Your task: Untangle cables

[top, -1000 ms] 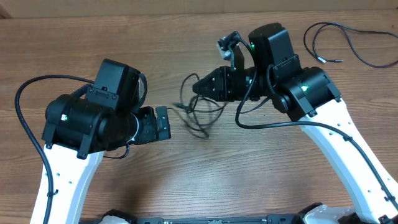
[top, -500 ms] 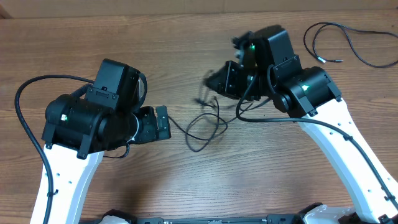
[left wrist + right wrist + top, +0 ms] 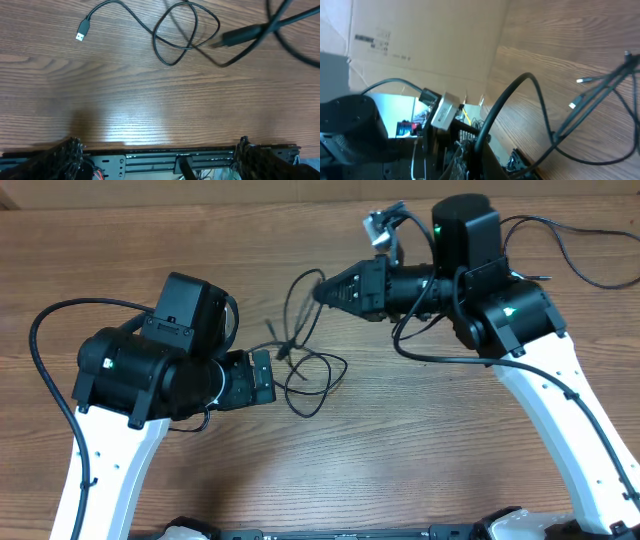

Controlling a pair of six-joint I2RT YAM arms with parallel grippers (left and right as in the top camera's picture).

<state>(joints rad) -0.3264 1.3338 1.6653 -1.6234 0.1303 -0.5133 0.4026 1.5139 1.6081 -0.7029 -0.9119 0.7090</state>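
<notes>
The cables (image 3: 287, 348) are thin black cords lying in loose loops on the wooden table between the two arms. My right gripper (image 3: 322, 290) points left and is shut on one cable, which rises out of its jaws and arcs down to the tangle. The right wrist view shows that cable (image 3: 520, 80) curving up from the right gripper (image 3: 475, 155), with two small plug tips (image 3: 573, 105) hanging past it. My left gripper (image 3: 262, 377) stands open just left of the loops, touching nothing. In the left wrist view, a loop (image 3: 175, 47) and a USB plug (image 3: 80, 36) lie ahead of the open left gripper (image 3: 160, 160).
One more black cable (image 3: 572, 262) lies by itself at the far right of the table, behind the right arm. Thick black arm cables hang off both arms. A cardboard wall (image 3: 420, 35) stands along the table's far edge.
My right gripper has swung away from the table's front edge with the cable in it, and the loops have slid left toward the left gripper. The left arm has hardly moved.
</notes>
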